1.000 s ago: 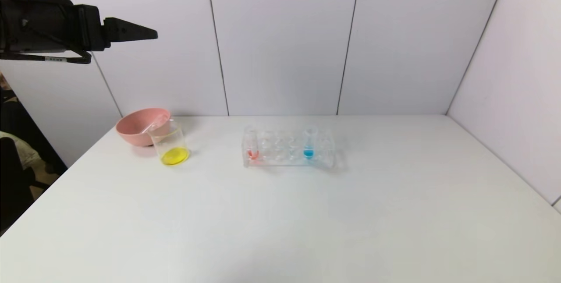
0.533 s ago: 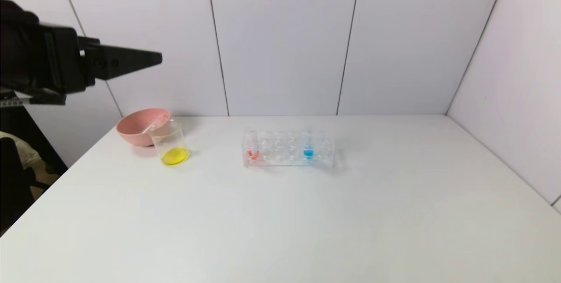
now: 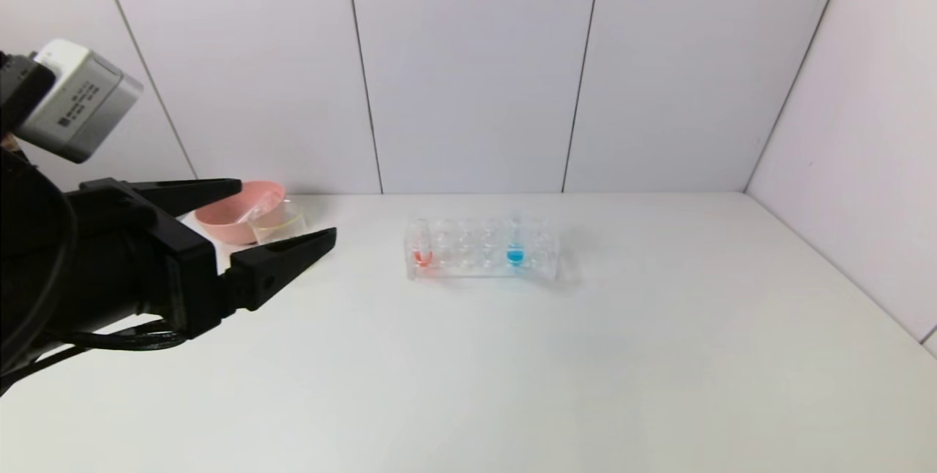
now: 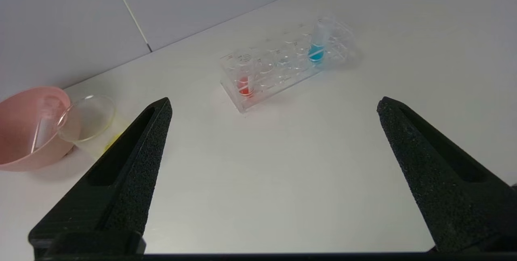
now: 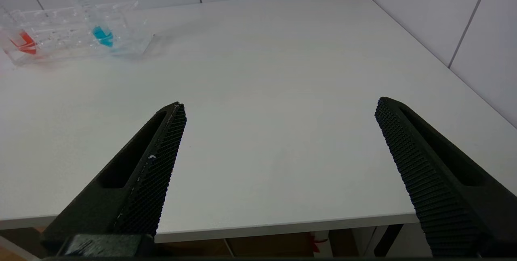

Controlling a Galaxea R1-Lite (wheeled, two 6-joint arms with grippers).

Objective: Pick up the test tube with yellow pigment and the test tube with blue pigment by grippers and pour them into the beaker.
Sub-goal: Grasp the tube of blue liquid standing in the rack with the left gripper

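The test tube with blue pigment (image 3: 515,244) stands in the clear rack (image 3: 479,253); it also shows in the left wrist view (image 4: 318,45) and the right wrist view (image 5: 98,26). The beaker (image 3: 280,218) stands by the pink bowl, with yellow liquid at its bottom (image 4: 112,143). No tube with yellow pigment shows; a clear empty tube (image 4: 40,131) lies in the bowl. My left gripper (image 3: 285,209) is open and empty, above the table's left side, its lower finger in front of the beaker. My right gripper (image 5: 278,105) is open and empty over the table's near right edge.
A pink bowl (image 3: 219,215) stands at the back left behind the beaker. A red-orange-tipped tube (image 3: 422,252) stands at the rack's left end. White wall panels close the back and right sides. The table's front edge (image 5: 282,224) lies under the right gripper.
My left gripper has come down from high against the back wall to a little lower, still well above the table, and has turned, so both spread fingers now show in front of the beaker.
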